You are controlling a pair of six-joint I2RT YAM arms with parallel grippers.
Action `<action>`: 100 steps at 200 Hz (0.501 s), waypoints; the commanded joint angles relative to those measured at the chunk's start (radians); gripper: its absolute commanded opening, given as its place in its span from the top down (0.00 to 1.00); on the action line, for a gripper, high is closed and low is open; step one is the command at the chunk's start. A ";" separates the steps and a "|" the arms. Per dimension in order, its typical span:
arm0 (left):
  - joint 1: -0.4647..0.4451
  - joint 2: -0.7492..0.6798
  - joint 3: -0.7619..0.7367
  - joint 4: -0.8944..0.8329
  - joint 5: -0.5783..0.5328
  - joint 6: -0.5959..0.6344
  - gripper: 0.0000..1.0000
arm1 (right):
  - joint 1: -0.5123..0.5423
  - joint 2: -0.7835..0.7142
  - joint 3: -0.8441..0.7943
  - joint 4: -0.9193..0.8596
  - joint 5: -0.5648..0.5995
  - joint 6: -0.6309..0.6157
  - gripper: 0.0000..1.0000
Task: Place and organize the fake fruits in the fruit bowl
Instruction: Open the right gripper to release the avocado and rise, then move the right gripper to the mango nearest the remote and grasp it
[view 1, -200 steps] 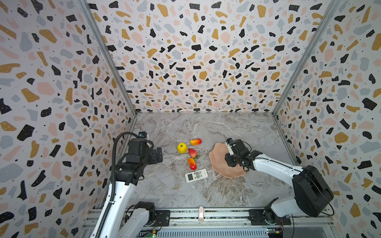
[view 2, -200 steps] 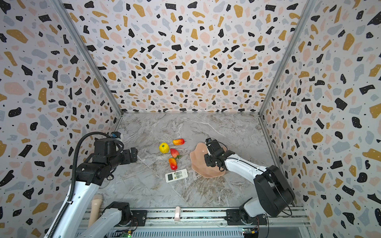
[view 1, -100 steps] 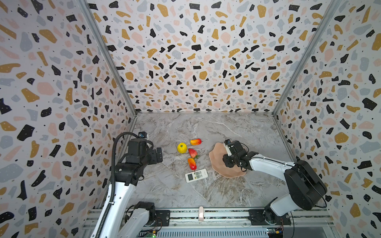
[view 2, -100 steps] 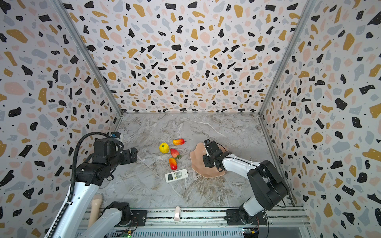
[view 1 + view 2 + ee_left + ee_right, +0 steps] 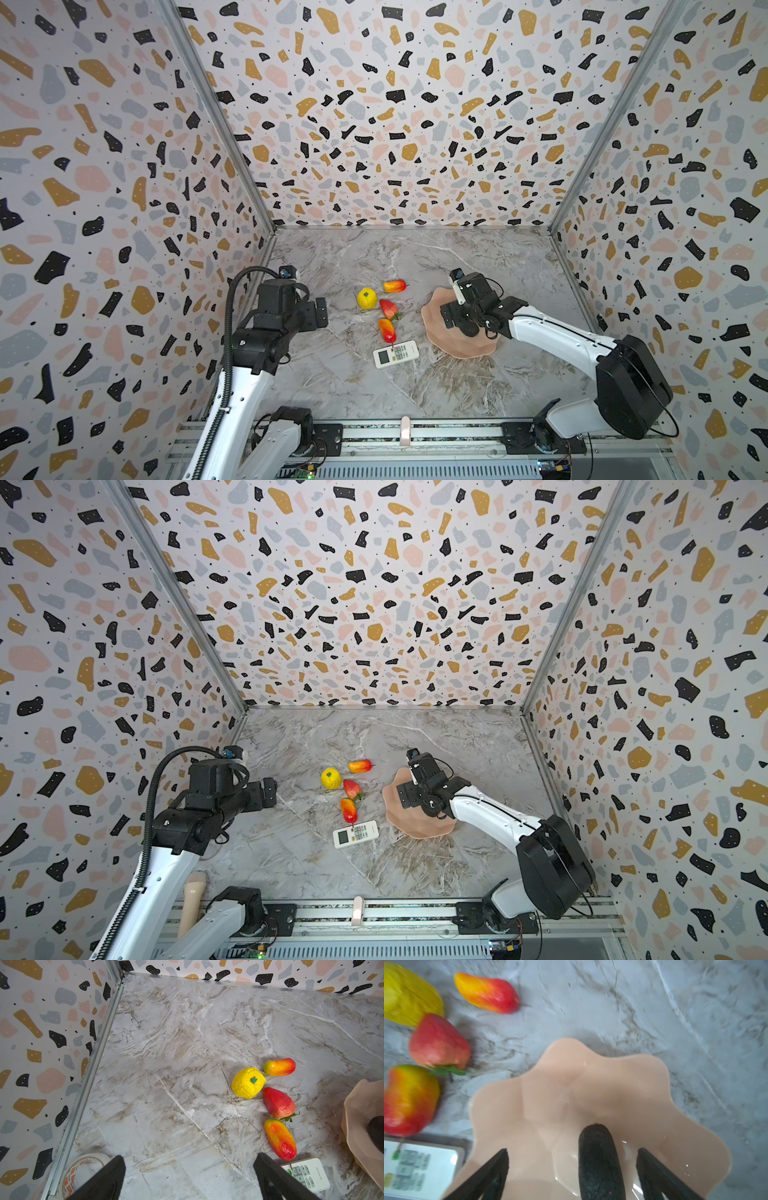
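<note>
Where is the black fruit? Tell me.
The black fruit lies inside the fruit bowl right of the remote control in both top views, between the open right gripper's fingers in the right wrist view.

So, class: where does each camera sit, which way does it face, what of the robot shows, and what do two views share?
Both top views: high at the front, facing down toward the back wall; left arm and right arm show.
Left wrist: on the left arm, facing across the table to the yellow fruit; the open left tool shows.
Right wrist: above the fruit bowl, facing down into it; the open right tool flanks the blackish fruit.
Shared: both wrist views show the strawberry and remote.
</note>
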 commanded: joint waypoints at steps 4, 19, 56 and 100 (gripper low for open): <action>-0.004 -0.008 -0.007 0.011 0.011 0.014 0.00 | 0.120 0.003 0.109 -0.038 -0.007 0.001 0.01; -0.005 -0.010 -0.006 0.011 0.008 0.014 0.00 | 0.201 0.070 0.173 -0.019 -0.006 0.021 0.00; -0.005 -0.012 -0.005 0.010 -0.001 0.013 0.00 | 0.314 0.268 0.339 -0.007 0.015 0.050 0.01; -0.004 -0.018 -0.005 0.010 -0.001 0.012 0.00 | 0.351 0.389 0.393 0.005 0.028 0.080 0.01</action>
